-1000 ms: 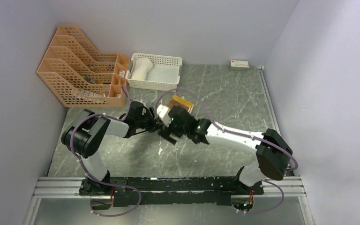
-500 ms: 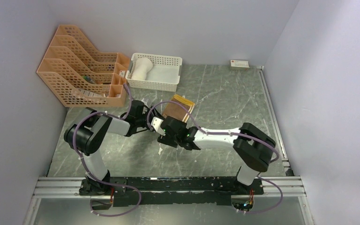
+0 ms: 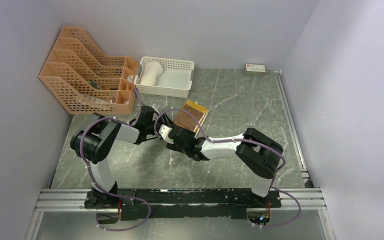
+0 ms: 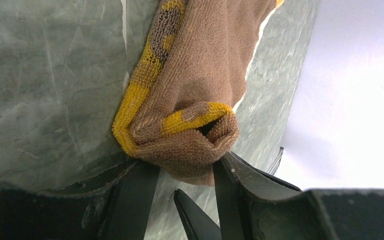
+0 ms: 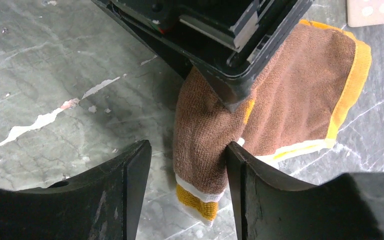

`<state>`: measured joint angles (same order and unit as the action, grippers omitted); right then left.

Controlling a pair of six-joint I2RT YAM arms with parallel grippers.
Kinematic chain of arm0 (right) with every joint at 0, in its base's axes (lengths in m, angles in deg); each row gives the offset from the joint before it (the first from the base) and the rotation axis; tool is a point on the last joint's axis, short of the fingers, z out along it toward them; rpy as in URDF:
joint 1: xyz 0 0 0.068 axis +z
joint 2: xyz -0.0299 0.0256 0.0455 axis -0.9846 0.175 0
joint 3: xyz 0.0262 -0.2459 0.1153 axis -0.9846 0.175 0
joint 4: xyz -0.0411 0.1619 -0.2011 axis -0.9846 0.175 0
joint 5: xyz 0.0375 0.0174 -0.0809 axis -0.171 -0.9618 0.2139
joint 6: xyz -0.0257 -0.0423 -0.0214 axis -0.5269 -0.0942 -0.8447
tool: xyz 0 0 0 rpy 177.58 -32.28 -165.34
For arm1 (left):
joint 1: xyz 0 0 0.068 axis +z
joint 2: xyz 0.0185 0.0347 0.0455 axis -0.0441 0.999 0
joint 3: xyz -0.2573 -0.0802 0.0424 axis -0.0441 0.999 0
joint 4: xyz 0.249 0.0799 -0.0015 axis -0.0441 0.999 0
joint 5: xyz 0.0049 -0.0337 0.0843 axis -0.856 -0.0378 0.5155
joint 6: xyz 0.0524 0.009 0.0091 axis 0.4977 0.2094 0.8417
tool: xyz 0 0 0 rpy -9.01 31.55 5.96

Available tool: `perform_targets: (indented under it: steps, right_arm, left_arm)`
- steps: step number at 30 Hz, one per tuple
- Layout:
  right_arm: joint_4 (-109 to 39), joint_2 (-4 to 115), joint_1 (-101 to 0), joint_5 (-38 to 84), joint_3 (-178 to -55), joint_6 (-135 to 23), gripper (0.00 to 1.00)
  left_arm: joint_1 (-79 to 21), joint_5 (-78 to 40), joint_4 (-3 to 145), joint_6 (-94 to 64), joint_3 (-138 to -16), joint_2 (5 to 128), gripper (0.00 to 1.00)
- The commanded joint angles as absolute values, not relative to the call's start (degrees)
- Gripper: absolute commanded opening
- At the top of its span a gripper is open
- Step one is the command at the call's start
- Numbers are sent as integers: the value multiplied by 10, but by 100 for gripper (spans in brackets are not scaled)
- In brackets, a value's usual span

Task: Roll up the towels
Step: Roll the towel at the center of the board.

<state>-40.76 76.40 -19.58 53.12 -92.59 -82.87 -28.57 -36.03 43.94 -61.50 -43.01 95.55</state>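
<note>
The brown towel [image 3: 190, 114] with mustard-yellow edges lies mid-table, its near part rolled into a tube. My left gripper [image 4: 182, 175] is shut on one end of that roll [image 4: 190, 150], which bulges between the two fingers. From the other side, my right gripper [image 5: 185, 185] stands open astride the roll's hanging end [image 5: 200, 160]: the right finger [image 5: 237, 195] touches the cloth and a gap remains at the left finger [image 5: 132, 195]. In the top view both grippers meet near the towel's near-left corner [image 3: 164, 133]. The cream-white towel [image 3: 150, 73] lies rolled in the basket.
A white lattice basket [image 3: 166, 90] stands at the back, with orange file racks [image 3: 82, 80] to its left. A small white box [image 3: 255, 68] lies by the back wall. The left gripper's black body [image 5: 220, 35] hangs just above the towel in the right wrist view.
My right arm has swung left and down to the towel roll, and its jaws have narrowed around it. The left gripper has kept its hold and place.
</note>
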Motion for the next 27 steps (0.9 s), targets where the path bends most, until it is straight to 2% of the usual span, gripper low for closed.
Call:
perform_targets:
  steps: [1,5,12,17,19,20,23,27]
  right_arm:
    - [-424,787,-195,538,-930,-818,56]
    - [-430,798,-200,538,-926,-801,54]
    - [-446,816,-221,536,-920,-774,43]
    - [-436,822,-238,509,-923,-758,19]
    - [-428,816,-244,482,-926,-753,4]
    - [-424,811,-248,465,-927,-749,0]
    - [-408,784,-264,386,-928,-732,0]
    - [-390,739,-284,291,-932,-694,0]
  left_arm:
    - [-286,-311,593,-561,-402,1007,58]
    - [-283,-322,600,-558,-405,1001,58]
    - [-272,-326,623,-541,-414,997,59]
    - [-264,-329,637,-530,-422,997,59]
    - [-253,-333,649,-523,-430,990,60]
    - [-245,-338,654,-520,-433,981,61]
    - [-209,-343,660,-516,-433,914,67]
    - [-179,-303,748,-476,-481,815,77]
